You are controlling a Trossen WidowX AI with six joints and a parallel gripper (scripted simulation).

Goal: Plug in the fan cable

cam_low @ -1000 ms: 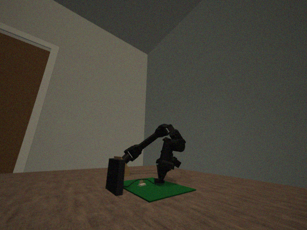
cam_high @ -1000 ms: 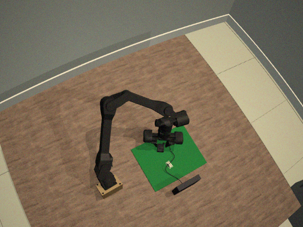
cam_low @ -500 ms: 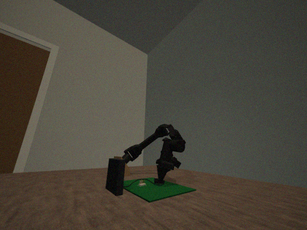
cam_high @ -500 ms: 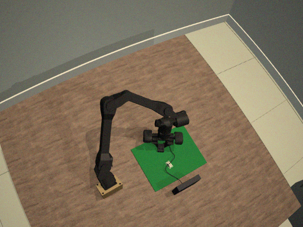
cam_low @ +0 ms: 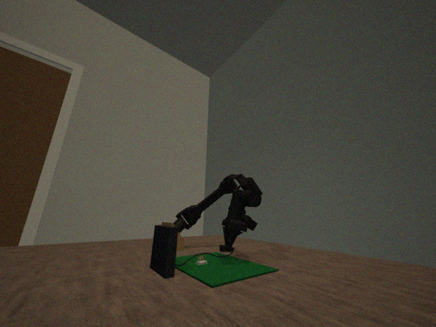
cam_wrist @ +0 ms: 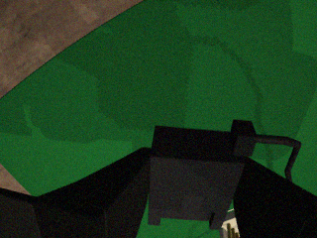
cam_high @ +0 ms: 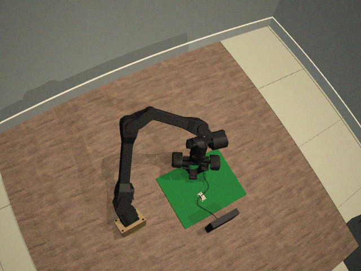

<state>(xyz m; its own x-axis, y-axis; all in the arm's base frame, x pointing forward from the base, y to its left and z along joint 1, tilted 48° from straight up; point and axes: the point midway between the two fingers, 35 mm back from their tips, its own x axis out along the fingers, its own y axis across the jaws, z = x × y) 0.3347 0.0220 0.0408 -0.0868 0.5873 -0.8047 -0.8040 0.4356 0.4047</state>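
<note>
My gripper (cam_high: pixel 194 170) (cam_low: pixel 228 246) (cam_wrist: pixel 193 163) is shut on the black plug (cam_high: pixel 193 175) (cam_low: pixel 225 248) (cam_wrist: pixel 194 190), one finger on each side of it. The plug is a little above the green board (cam_high: pixel 230 186) (cam_low: pixel 242 272) (cam_wrist: pixel 149 84), toward its back in the top view. The white fan header (cam_high: pixel 201 196) (cam_low: pixel 201 262) with upright pins stands on the board, apart from the plug; in the wrist view it is partly cut off at the bottom edge, beside the right finger. The black cable (cam_high: pixel 208 185) (cam_wrist: pixel 294 159) leaves a small block at the plug's corner and passes near the header.
A dark upright slab (cam_high: pixel 223 221) (cam_low: pixel 163 251), where the cable ends, stands beside the board's near edge in the top view. The arm's tan base block (cam_high: pixel 133 226) is left of the board on the brown wooden table (cam_high: pixel 73 175).
</note>
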